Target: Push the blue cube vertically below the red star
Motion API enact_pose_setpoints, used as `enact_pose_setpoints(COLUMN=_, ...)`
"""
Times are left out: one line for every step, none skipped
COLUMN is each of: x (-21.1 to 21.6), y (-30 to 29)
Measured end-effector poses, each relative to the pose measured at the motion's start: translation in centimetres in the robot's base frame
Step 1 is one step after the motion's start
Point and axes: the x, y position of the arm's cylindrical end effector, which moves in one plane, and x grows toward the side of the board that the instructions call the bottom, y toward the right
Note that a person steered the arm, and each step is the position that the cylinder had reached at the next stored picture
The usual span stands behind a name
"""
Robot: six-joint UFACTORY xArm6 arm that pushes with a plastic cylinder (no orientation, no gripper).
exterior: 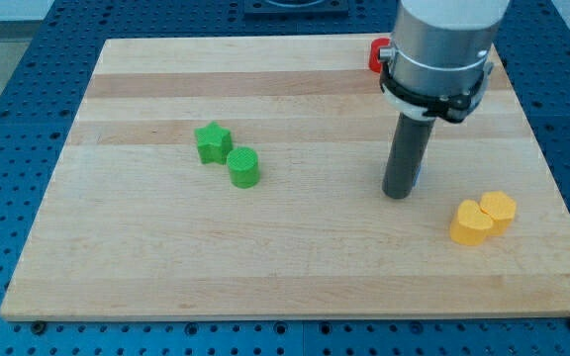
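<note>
Nearest the camera, two yellow plastic blocks (482,219) sat touching on the pale wooden bench (166,287), toward the view's right. My tip (398,194) stood just left of them; no jaws exist on this rod, so nothing was clenched. The blue cube (418,176) showed only as a sliver behind the rod (mostly hidden). The red star (376,54) lay at the view's top, half covered. Judging so, pushing was underway; next, small sideways corrections. A green star (213,142) and green cylinder (243,167) lay close together.
</note>
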Motion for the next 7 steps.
enact_pose_setpoints(x=-2.2, y=0.7)
enact_pose_setpoints(x=-3.0, y=2.6)
enact_pose_setpoints(x=-3.4, y=4.5)
enact_pose_setpoints(x=-5.2, y=4.6)
enact_pose_setpoints(x=-6.9, y=4.6)
enact_pose_setpoints(x=-8.8, y=4.6)
enact_pose_setpoints(x=-9.9, y=4.4)
